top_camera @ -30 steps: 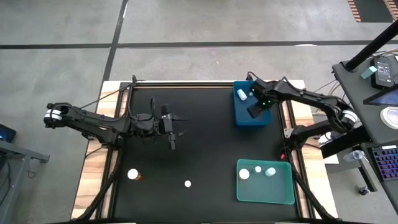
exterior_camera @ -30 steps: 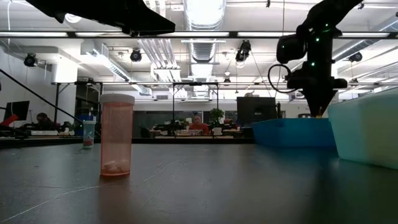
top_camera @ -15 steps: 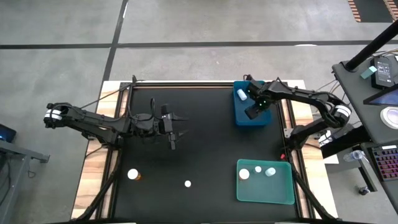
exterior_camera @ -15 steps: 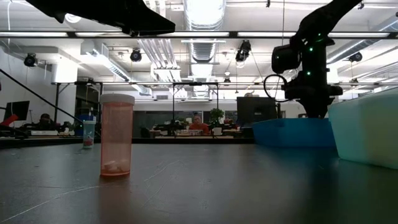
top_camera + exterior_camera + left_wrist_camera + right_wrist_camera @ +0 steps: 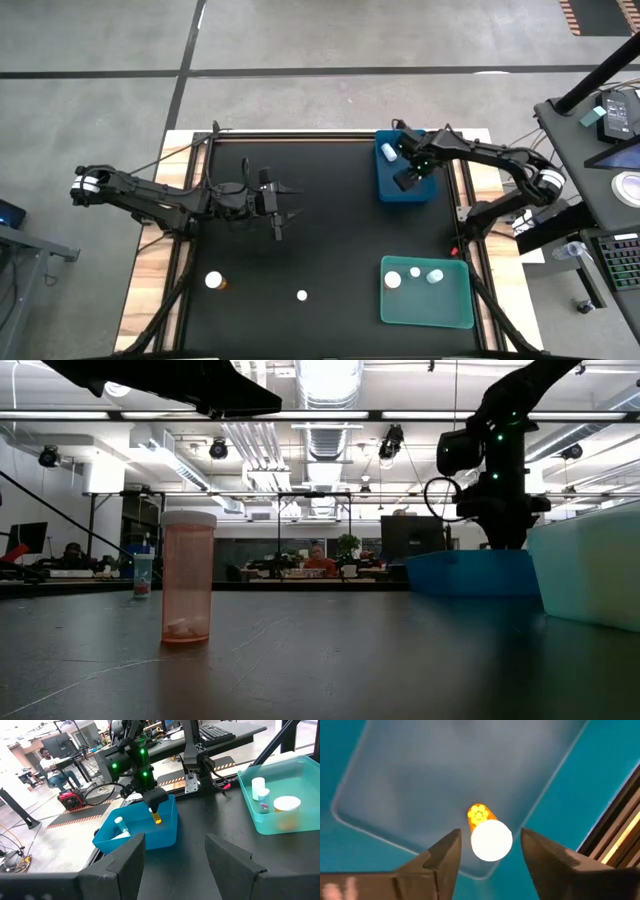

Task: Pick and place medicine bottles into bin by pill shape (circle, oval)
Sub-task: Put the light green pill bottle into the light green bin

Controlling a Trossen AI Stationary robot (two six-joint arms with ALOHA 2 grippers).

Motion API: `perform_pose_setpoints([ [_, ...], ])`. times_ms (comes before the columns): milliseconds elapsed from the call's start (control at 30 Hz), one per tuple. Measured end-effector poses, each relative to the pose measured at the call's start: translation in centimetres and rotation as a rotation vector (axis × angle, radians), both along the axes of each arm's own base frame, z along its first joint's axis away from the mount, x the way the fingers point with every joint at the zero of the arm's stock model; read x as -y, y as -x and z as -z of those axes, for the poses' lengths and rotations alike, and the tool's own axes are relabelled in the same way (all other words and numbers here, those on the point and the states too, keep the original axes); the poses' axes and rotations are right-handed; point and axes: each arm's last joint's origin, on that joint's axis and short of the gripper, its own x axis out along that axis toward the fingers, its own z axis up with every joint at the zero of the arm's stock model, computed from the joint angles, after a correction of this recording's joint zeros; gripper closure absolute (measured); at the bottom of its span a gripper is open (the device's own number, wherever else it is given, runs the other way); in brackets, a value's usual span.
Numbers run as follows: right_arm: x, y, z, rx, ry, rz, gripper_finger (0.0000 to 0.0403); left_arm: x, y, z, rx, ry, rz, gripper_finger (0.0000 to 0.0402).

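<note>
Hovering over the blue bin (image 5: 405, 190) at the far right of the counter (image 5: 330, 240), the right gripper (image 5: 490, 851) has its fingers (image 5: 447, 857) spread apart, touching nothing. Between and below them an amber bottle (image 5: 487, 834) with a white cap shows free of both fingers, above the bin floor (whether it rests on the floor cannot be told). Left wrist view shows the same bottle (image 5: 156, 816) just under that gripper, inside the blue bin. A second bottle (image 5: 388, 152) lies in the bin's far-left corner.

Left gripper (image 5: 281, 209) hangs over the middle-left of the counter, fingers (image 5: 227, 857) parted and empty, well apart from any bottle.

Teal bin (image 5: 427, 293) sits near right; three white-capped bottles (image 5: 414, 274) stand along its far edge. Two loose bottles remain on the counter near left: one amber-bodied (image 5: 214, 281), one (image 5: 301, 295) further right showing only its cap. Low view shows an amber bottle (image 5: 188, 577) upright, pills at its bottom, shape too small to tell.
</note>
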Motion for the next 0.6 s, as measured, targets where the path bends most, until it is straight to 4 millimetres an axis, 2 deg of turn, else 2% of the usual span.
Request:
perform_pose_setpoints([
  [267,-0.8,0.8,-2.5,0.100,0.073,0.041,0.0182,0.0,0.0,0.0,0.000,0.000,0.000,0.0210],
  [400,-2.0,0.9,-4.0,0.209,0.141,0.041,0.0184,0.0,0.0,0.0,0.000,0.000,0.000,0.0210],
  [600,-4.4,0.7,-6.0,0.418,0.286,-0.046,0.0184,0.0,0.0,0.0,0.002,0.009,-0.001,0.0210],
])
